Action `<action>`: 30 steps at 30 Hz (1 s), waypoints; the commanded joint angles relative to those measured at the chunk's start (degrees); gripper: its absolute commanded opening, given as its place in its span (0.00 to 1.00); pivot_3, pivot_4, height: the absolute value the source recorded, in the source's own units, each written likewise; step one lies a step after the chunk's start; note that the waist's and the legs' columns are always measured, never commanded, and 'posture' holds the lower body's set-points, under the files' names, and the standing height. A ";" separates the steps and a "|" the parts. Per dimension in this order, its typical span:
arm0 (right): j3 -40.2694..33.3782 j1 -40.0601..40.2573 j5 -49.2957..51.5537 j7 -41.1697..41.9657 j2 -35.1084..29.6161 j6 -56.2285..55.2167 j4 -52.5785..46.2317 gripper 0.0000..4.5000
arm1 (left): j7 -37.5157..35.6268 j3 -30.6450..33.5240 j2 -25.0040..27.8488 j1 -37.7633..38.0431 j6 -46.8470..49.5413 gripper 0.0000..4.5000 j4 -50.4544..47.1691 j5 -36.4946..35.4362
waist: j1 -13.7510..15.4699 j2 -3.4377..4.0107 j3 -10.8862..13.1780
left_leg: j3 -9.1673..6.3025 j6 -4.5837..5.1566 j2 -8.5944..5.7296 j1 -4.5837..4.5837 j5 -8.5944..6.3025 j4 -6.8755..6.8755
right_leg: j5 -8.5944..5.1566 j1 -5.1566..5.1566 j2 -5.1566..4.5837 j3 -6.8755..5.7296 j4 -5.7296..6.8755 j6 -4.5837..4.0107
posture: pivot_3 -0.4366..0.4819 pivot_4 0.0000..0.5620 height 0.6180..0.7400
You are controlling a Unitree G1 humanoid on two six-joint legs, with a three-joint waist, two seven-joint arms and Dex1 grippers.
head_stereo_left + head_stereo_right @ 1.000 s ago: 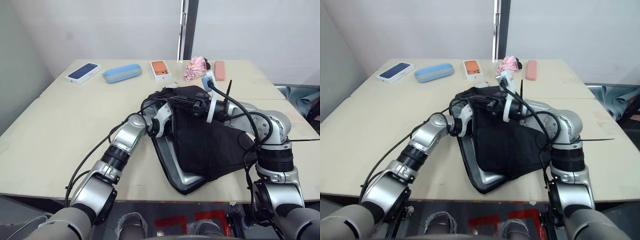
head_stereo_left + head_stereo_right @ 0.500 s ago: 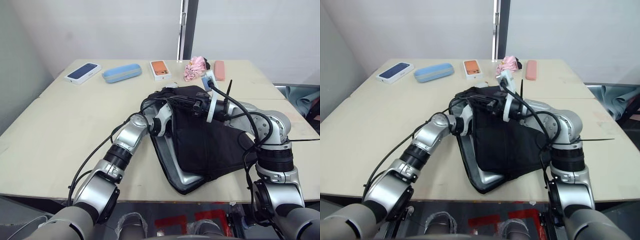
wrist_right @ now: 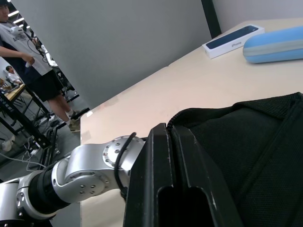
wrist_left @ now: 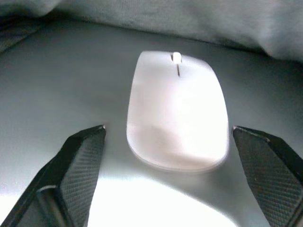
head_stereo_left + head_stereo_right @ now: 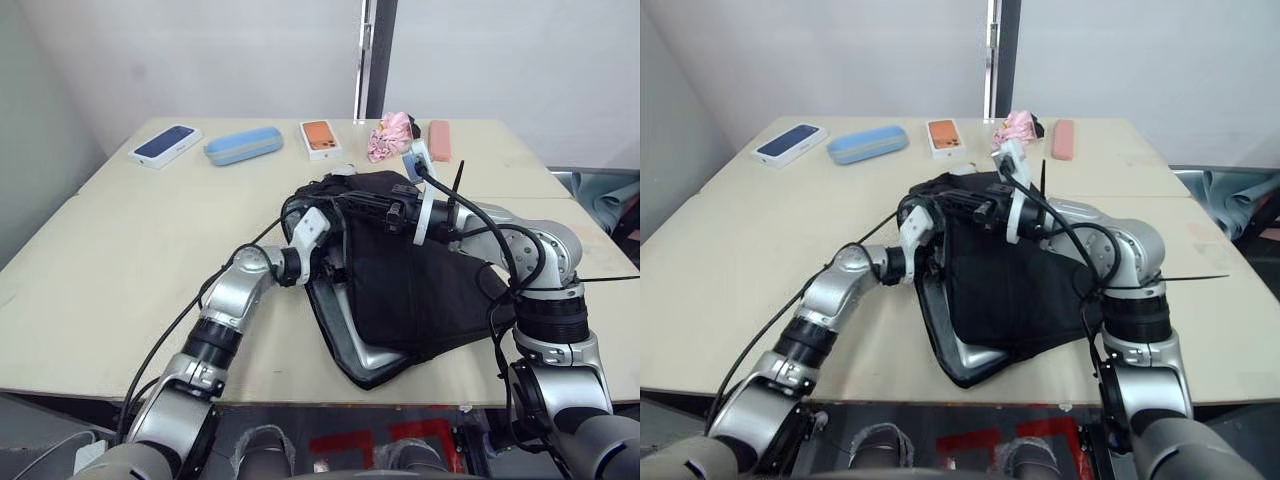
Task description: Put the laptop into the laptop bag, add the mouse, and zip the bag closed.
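Pale beige counter under a white wall carries the laptop bag, a black fabric case lying at a slant near the front edge. Its upper flap is lifted along the side facing the robot's left, and the silver-grey laptop lies inside, one rounded corner showing at the bag's near end.

Left tool reaches into the opening under the raised flap; in the left wrist view its two black fingers stand well apart, one on each side of the mouse, without touching it. The mouse is white and flat, and it rests on the laptop's grey lid inside the bag, with the bag's fabric hanging just above and beyond it.

Right tool is at the bag's far top edge, its fingers pressed together on the rim of the black flap and holding it up off the laptop.

Along the back of the counter sit a dark blue phone box, a light blue case, a white box with an orange picture, a crumpled pink cloth and a pink case. A person stands in the background of the right wrist view
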 commanded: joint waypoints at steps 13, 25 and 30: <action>7.89 0.60 -6.28 8.24 -4.05 -7.05 -1.42 0.00 | 0.65 17.72 18.22 14.02 11.79 0.99 -22.48 -12.50 | -0.30 0.04 0.02 | 0.02 -0.04 0.02 -0.01 -0.02 -0.07 | -0.02 -0.11 0.03 0.00 -0.01 0.03 | 0.48 0.27 1.00; 20.14 6.64 -16.86 21.26 -13.63 -16.89 -3.49 0.00 | 1.68 31.79 25.43 29.39 16.67 0.99 -29.38 -20.30 | -0.37 0.04 0.02 | 0.02 0.00 0.02 -0.01 -0.07 -0.11 | -0.06 -0.08 0.02 -0.01 -0.07 0.09 | 0.48 0.27 1.00; 23.13 8.48 -19.93 25.61 -15.80 -20.30 -3.13 0.00 | 1.59 34.61 26.78 33.38 15.77 0.99 -28.67 -20.93 | -0.41 0.02 0.01 | 0.02 0.01 0.03 0.08 -0.07 -0.07 | -0.07 -0.05 0.02 0.04 0.03 0.10 | 0.48 0.27 1.00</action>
